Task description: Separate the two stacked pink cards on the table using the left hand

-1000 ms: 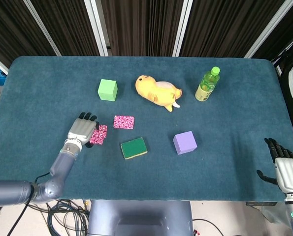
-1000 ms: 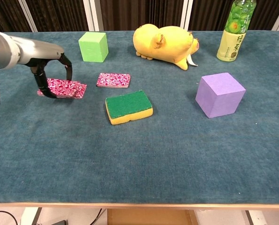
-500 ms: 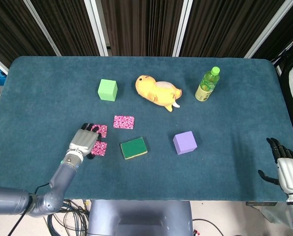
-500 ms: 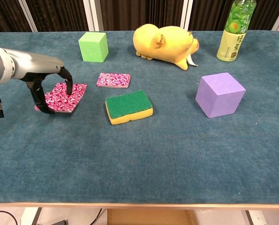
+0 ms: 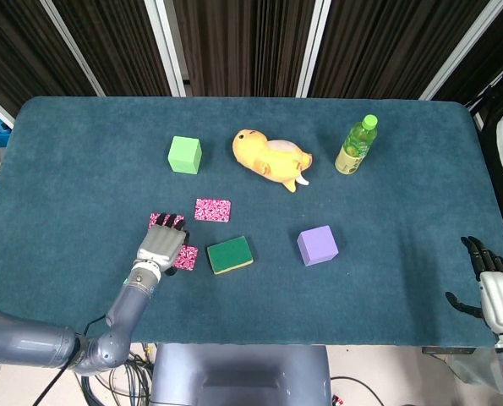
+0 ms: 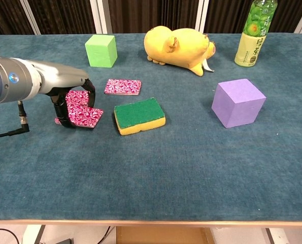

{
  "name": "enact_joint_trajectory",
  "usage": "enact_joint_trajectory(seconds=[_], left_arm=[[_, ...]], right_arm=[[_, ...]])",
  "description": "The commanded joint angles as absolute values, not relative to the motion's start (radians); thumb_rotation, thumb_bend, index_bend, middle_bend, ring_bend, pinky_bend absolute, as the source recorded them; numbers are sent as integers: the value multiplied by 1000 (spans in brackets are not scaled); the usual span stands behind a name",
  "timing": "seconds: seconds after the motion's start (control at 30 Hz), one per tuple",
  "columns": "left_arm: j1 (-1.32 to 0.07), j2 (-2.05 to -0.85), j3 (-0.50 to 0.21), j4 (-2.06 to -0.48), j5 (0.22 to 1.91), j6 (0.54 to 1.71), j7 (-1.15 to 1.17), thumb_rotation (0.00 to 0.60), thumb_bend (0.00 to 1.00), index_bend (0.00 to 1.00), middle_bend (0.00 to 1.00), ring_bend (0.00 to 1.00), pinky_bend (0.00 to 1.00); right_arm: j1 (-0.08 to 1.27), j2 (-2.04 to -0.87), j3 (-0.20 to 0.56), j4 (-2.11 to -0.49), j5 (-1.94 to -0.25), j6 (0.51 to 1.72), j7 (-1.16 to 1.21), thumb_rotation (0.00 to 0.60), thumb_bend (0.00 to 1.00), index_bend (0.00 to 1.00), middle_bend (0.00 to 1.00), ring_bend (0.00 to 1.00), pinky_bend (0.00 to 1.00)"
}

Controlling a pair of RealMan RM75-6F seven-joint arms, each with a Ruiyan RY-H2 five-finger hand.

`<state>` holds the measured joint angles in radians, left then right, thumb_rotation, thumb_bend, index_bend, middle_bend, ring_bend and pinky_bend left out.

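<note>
Two pink patterned cards lie at the table's left. One card [image 5: 162, 220] [image 6: 78, 96] lies farther back. The other card [image 5: 186, 257] [image 6: 89, 116] sits nearer the front edge, offset to the right and overlapping the first only at a corner. My left hand [image 5: 161, 247] [image 6: 64, 91] arches over both, thumb and fingers holding the nearer card against the cloth. My right hand [image 5: 492, 288] hangs off the table's right front corner with its fingers apart and nothing in it.
A third pink card [image 5: 212, 210] [image 6: 123, 87] lies just right of the pair. A green-and-yellow sponge [image 5: 230, 255] [image 6: 139, 115] sits close to the nearer card. Farther off are a green cube [image 5: 184, 155], yellow plush toy [image 5: 270, 158], green bottle [image 5: 356, 145] and purple cube [image 5: 317, 245].
My left hand has slid right and toward the front edge, dragging one card off the other until they barely overlap. The right hand has stayed put.
</note>
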<state>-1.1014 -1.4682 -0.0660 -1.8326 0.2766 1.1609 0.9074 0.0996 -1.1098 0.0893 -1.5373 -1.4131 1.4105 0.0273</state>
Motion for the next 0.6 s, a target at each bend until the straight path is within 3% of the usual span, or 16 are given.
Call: enact_joint_trajectory(seconds=[0.03,0.33,0.6], left_arm=[[-1105,-1475,-66,-1827,275,1160,916,600,248,434,178,0,0],[-1104,-1473,-62,-1830,274,1155,931,600,169,331,163,0,0],[-1100,-1464,-69,-1837,296,1157,922,600,166,313,162,0,0]], right_arm=[[99,-1110,90,-1537,-1412,1411,27,600,200,53,84,154,216],[99,-1111,92,-1538,-1408,1411,24,600,200,53,84,154,216],[99,-1111,92,-1540,-1407,1410,19,600,201,54,84,155,215]])
